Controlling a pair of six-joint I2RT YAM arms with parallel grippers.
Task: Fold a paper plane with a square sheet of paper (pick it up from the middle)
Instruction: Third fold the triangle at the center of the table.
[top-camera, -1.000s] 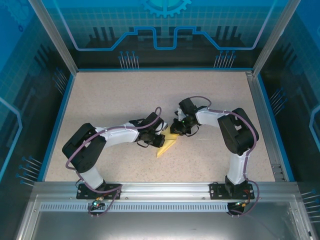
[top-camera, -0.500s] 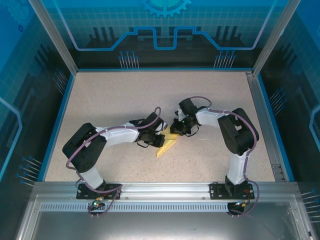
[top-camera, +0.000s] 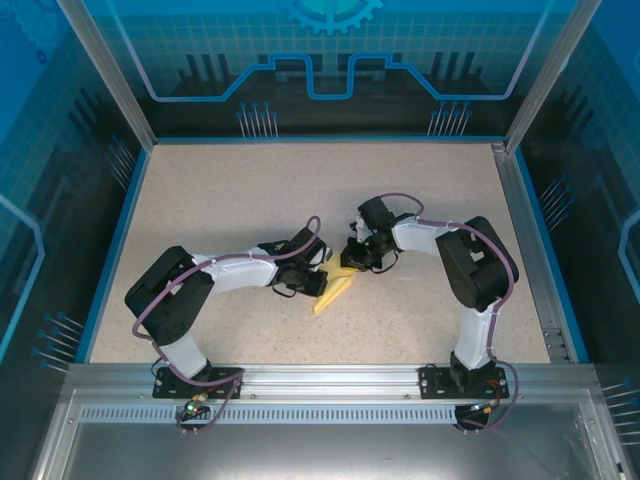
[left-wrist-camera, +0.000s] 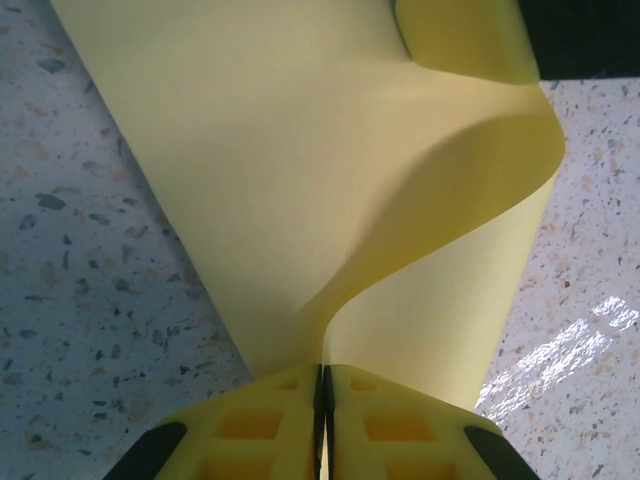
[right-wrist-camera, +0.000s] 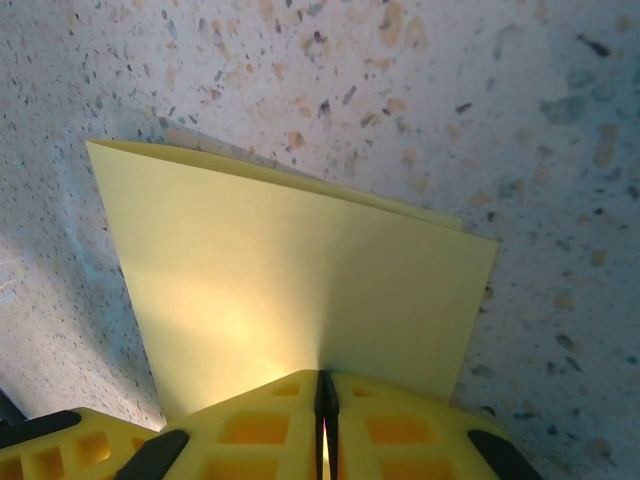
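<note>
Sheet of paper (top-camera: 334, 294): yellow, folded into a narrow strip that tapers to a point at its near-left end. We find it close to the middle of the speckled table (top-camera: 220, 200), between the two arms and slanting from near-left to far-right.

Left gripper (top-camera: 318, 283): it meets the strip from the left side. In the left wrist view its jaws are pressed together, with the paper's edge pinched in the thin seam between them (left-wrist-camera: 322, 385). From that pinch the paper (left-wrist-camera: 290, 170) rises and bends in a loose S-shaped wave instead of lying flat. We cannot tell what the dark shape at the upper right corner of that view is.

Right gripper (top-camera: 351, 263): it sits at the far-right end of the strip. In the right wrist view its jaws are likewise closed on the paper (right-wrist-camera: 325, 385). Here the paper (right-wrist-camera: 300, 280) looks flat and doubled: a second layer peeks out along the far edge, and one crease line runs straight out from the jaws.

Both grippers hold the same sheet at once, close together but not touching each other in the top view.
</note>
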